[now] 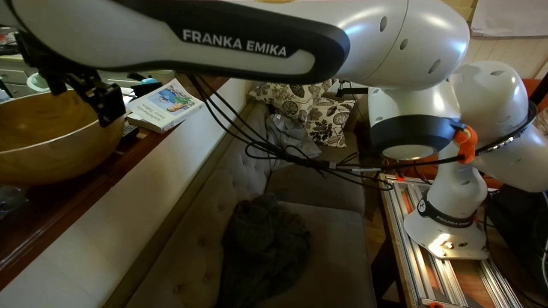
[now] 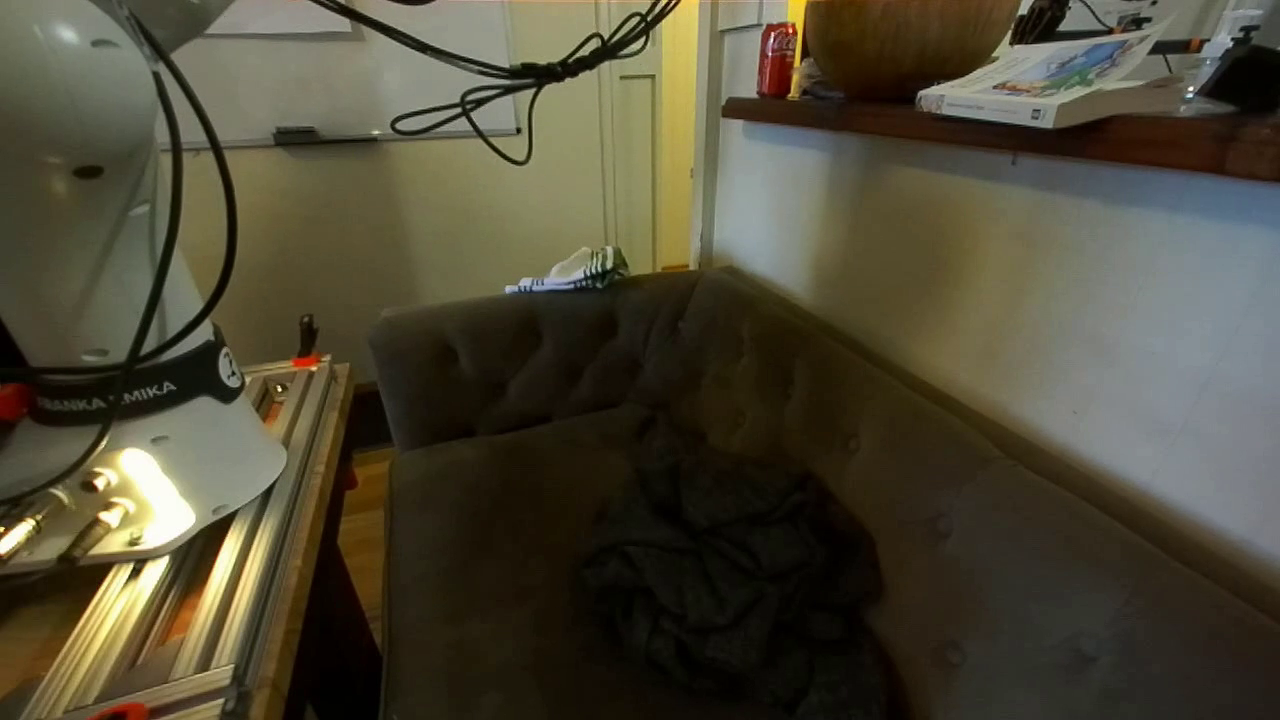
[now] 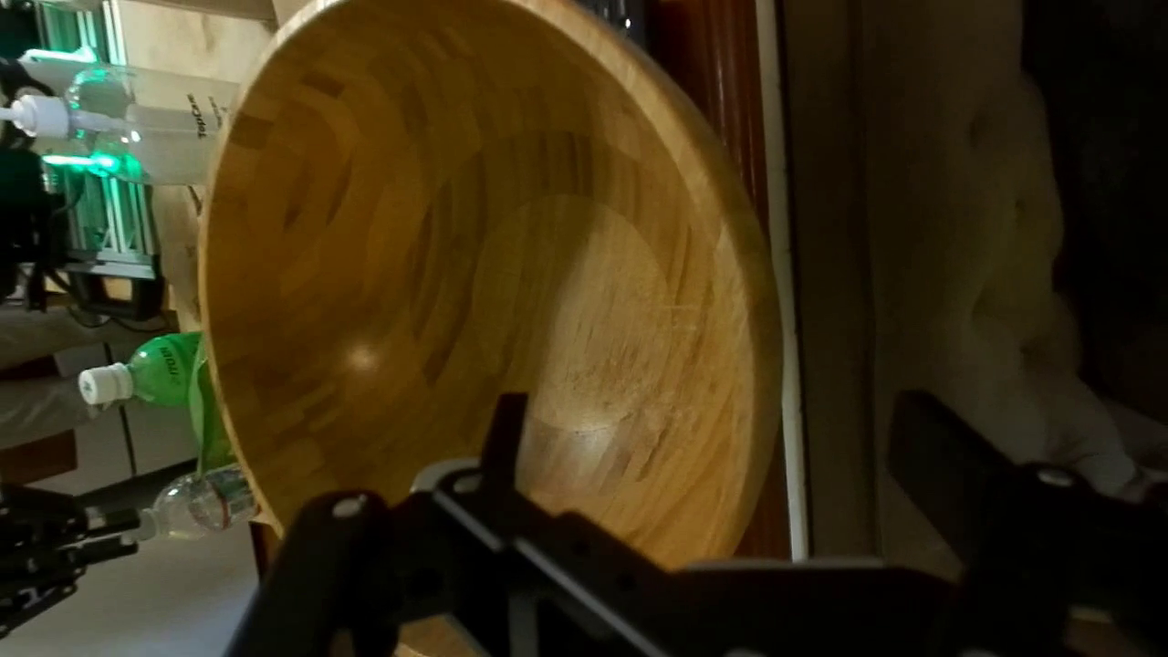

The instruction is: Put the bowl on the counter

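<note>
The wide tan wooden bowl (image 1: 64, 158) sits upright on the brown glossy counter (image 1: 55, 220), close to its front edge. In an exterior view the bowl's lower part (image 2: 905, 50) appears to rest on the counter (image 2: 870, 121). My gripper (image 1: 81, 106) is open at the bowl's rim. In the wrist view the bowl's paler inside (image 3: 566, 292) fills the middle. The open gripper (image 3: 721, 438) has one finger over the bowl's inside and the other outside its rim, with the rim between them. Neither finger clearly touches the bowl.
A paperback book (image 1: 167, 105) lies on the counter beside the bowl. A red can (image 2: 777, 60) stands at the counter's end. A green bottle (image 3: 164, 370) and a pump bottle (image 3: 164, 128) stand beyond the bowl. A grey sofa (image 2: 520, 500) with a dark cloth (image 2: 740, 570) is below.
</note>
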